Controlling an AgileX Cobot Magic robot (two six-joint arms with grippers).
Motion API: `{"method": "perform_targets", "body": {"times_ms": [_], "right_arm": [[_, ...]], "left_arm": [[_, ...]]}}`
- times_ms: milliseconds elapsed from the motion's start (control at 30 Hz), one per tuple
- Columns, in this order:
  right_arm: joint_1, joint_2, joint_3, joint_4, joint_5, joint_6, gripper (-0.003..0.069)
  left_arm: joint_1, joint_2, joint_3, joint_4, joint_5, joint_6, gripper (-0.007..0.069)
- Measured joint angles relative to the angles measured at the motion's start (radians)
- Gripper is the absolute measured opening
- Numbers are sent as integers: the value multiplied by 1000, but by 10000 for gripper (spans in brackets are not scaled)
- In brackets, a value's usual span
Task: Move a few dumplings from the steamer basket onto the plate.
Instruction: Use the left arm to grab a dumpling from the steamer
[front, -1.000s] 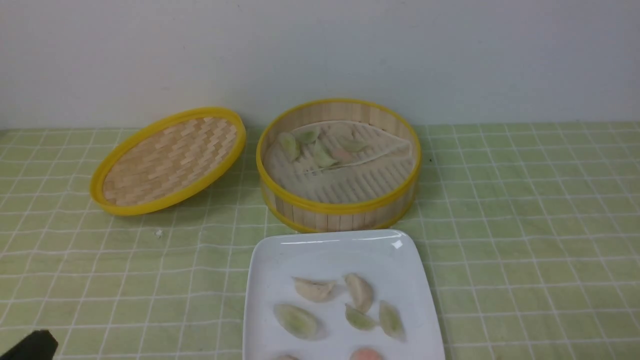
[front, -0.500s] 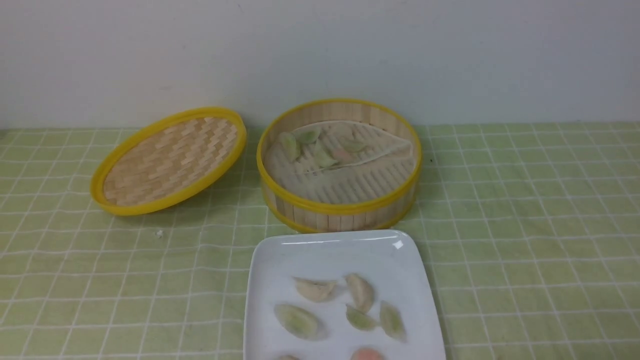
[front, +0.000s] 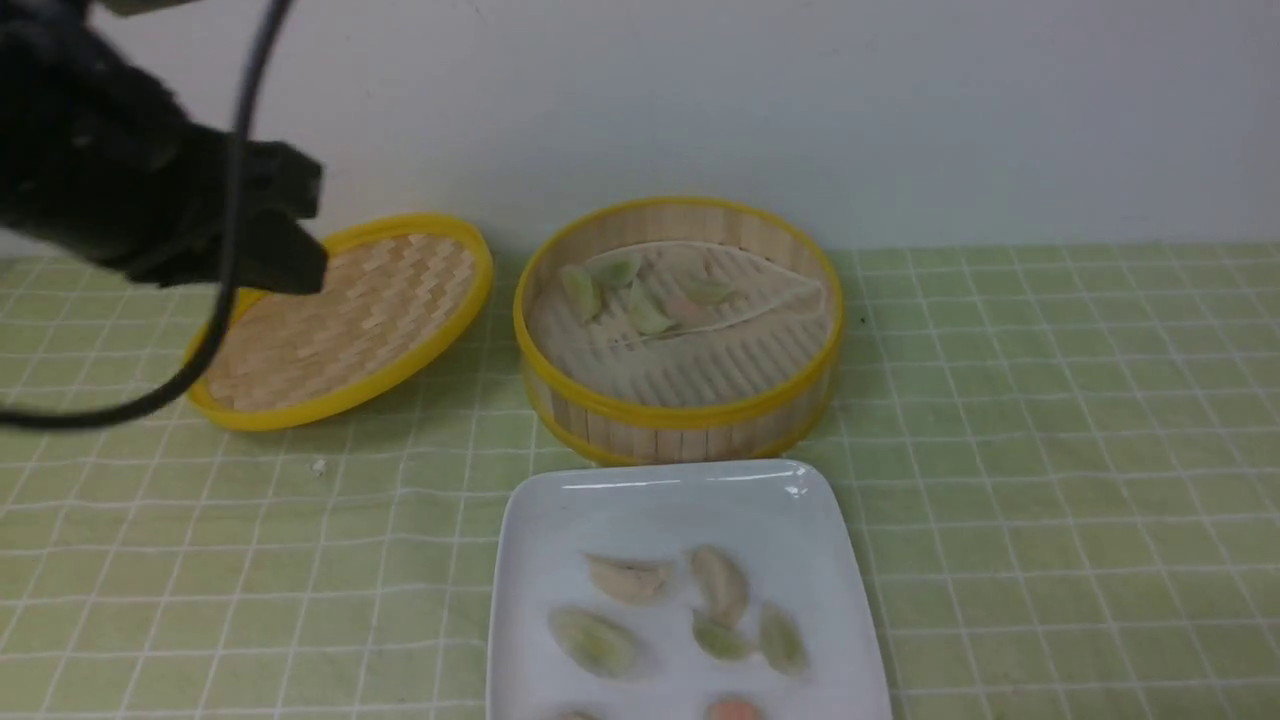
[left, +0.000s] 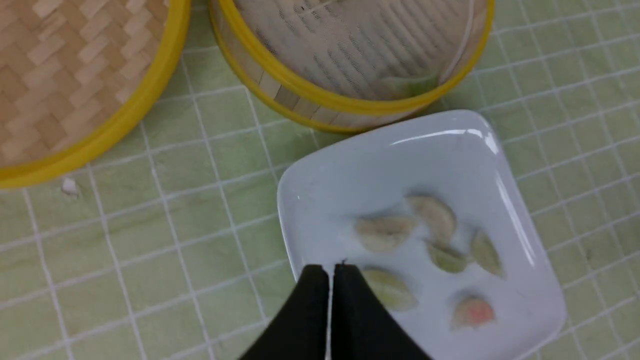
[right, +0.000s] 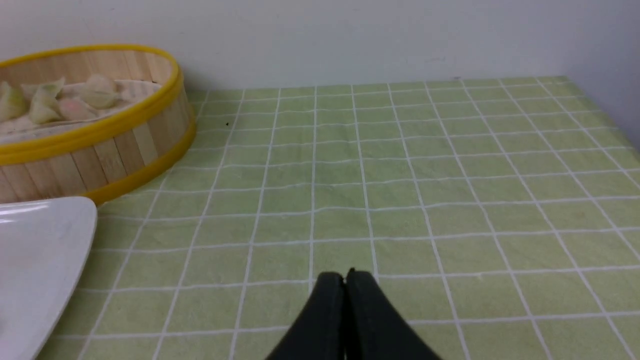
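The steamer basket (front: 680, 410) stands at the centre back and holds several pale green dumplings (front: 645, 315) on its white liner. The white plate (front: 650, 500) lies just in front of it with three green dumplings (front: 595, 640), two beige ones and a pink one. My left gripper (left: 330, 270) is shut and empty, and hovers high to the left of the plate. In the front view the left arm (front: 120, 190) fills the upper left. My right gripper (right: 344, 276) is shut and empty, low over bare cloth to the right of the basket (right: 100, 130).
The shallow woven lid (front: 340, 320) lies tilted to the left of the basket. A green checked cloth (front: 1050, 450) covers the table. A small white crumb (front: 317, 466) lies in front of the lid. A white wall stands right behind the basket.
The left arm left the lower left corner of the front view, was out of sight half a second ago, and now fills the upper left, over the lid. Nothing else moved.
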Motion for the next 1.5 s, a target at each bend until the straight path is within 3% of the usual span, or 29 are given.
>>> {"method": "perform_targets", "body": {"times_ms": [267, 700, 867, 1000, 1267, 1500], "right_arm": [[0, 0, 0, 0, 0, 0, -15], [0, 0, 0, 0, 0, 0, -15], [0, 0, 0, 0, 0, 0, -15], [0, 0, 0, 0, 0, 0, -15], [0, 0, 0, 0, 0, 0, -15], [0, 0, 0, 0, 0, 0, -15]], "left_arm": [[-168, 404, -348, 151, 50, -5, -6], [-208, 848, -773, 221, 75, -11, -6], [-208, 1021, -929, 301, 68, -19, 5], [-208, 1098, -989, 359, 16, -29, 100], [-208, 1110, -996, 377, -140, -38, 417], [-208, 1153, -997, 425, -178, -82, 447]]}}
